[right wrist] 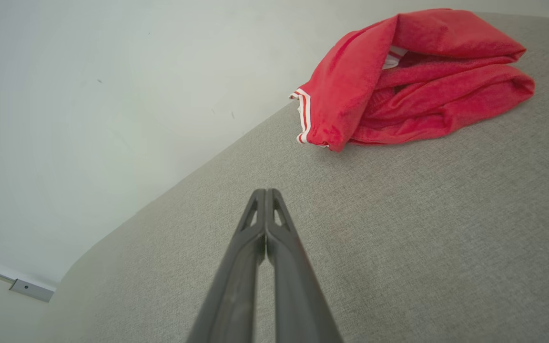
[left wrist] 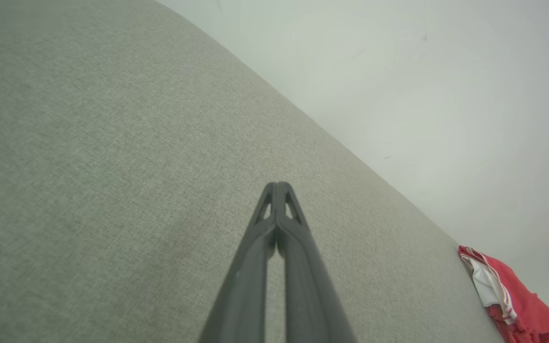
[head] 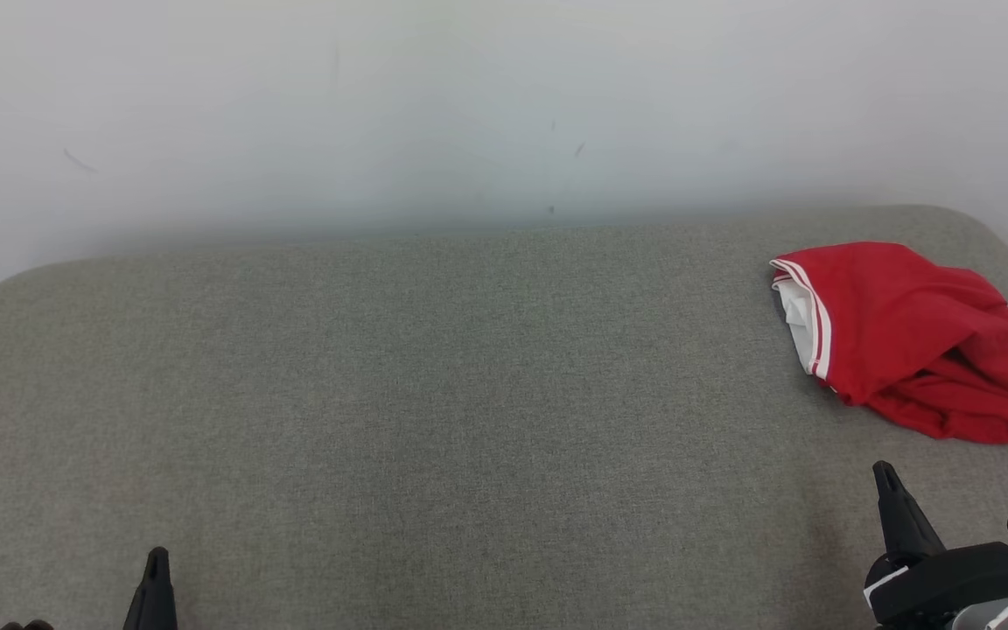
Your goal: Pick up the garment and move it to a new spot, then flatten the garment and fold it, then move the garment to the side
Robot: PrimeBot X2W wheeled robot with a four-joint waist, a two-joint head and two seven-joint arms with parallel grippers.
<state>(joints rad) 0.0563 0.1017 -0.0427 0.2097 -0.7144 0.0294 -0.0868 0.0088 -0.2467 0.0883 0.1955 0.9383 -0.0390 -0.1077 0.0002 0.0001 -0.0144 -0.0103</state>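
Surface: a grey fabric-covered top point(head: 434, 394) is stretching across the head view, its far corners rounding off against a pale wall point(head: 469, 105).
Garment: the red garment point(head: 906, 341), trimmed in white, is lying crumpled by the far right corner, sitting close to the far and right edges.
Open room: bare fabric is spreading from the garment leftward to the left edge.
Left gripper point(left wrist: 278, 186): it is sitting at the near left with its fingers pressed together, gripping nothing, well apart from the garment.
Right gripper point(right wrist: 266, 193): it is pointing toward the garment with its fingers pressed together, a strip of bare fabric lying between them.
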